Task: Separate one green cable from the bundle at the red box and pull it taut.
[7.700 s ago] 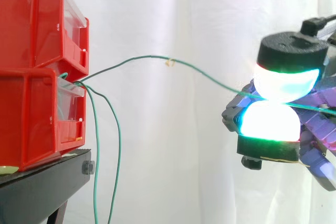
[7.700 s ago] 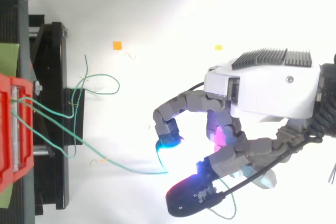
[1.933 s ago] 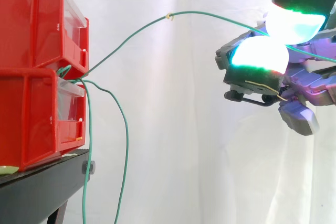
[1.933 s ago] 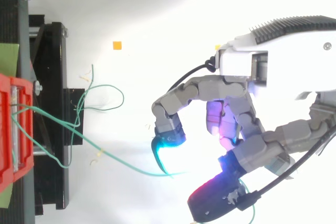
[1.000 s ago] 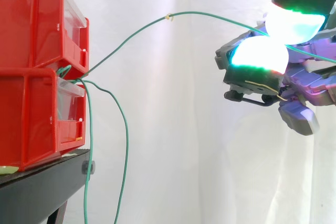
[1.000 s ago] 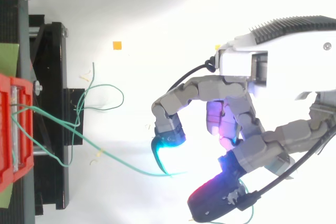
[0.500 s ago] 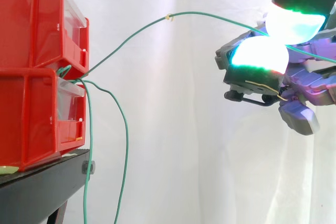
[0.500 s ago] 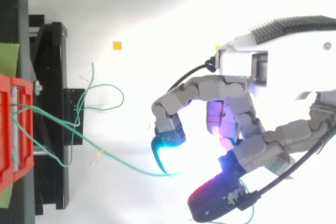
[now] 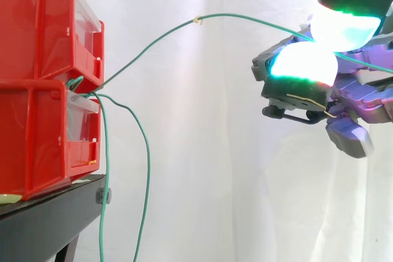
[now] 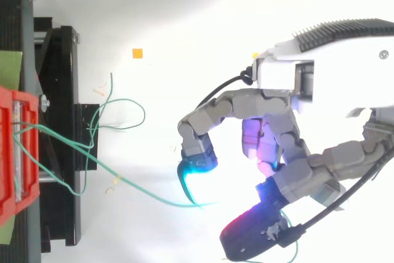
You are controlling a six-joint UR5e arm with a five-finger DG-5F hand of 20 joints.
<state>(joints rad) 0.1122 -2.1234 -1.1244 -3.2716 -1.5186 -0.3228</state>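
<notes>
One green cable (image 9: 159,35) rises from the gap between the two stacked red bins (image 9: 43,84) and arcs up and right to my hand (image 9: 362,96). Two glowing fingertip pads (image 9: 304,64) pinch it at the upper right of the side view. The cable still bows upward and carries a small pale tag (image 9: 196,20). From above, the same cable (image 10: 141,193) runs from the bins (image 10: 11,152) to the cyan-lit pad (image 10: 196,165). Other green cables (image 9: 146,170) hang down from the bins in loose loops.
The bins stand on a black stand (image 9: 49,225) at the left, before a white curtain. From above, small orange (image 10: 137,53) and yellow (image 10: 256,55) scraps lie on the white floor. Open space lies between the stand and my hand.
Since 7.7 s ago my hand has risen and moved away from the bins with the cable pinched, lifting its arc. Over the last two seconds nothing has visibly moved.
</notes>
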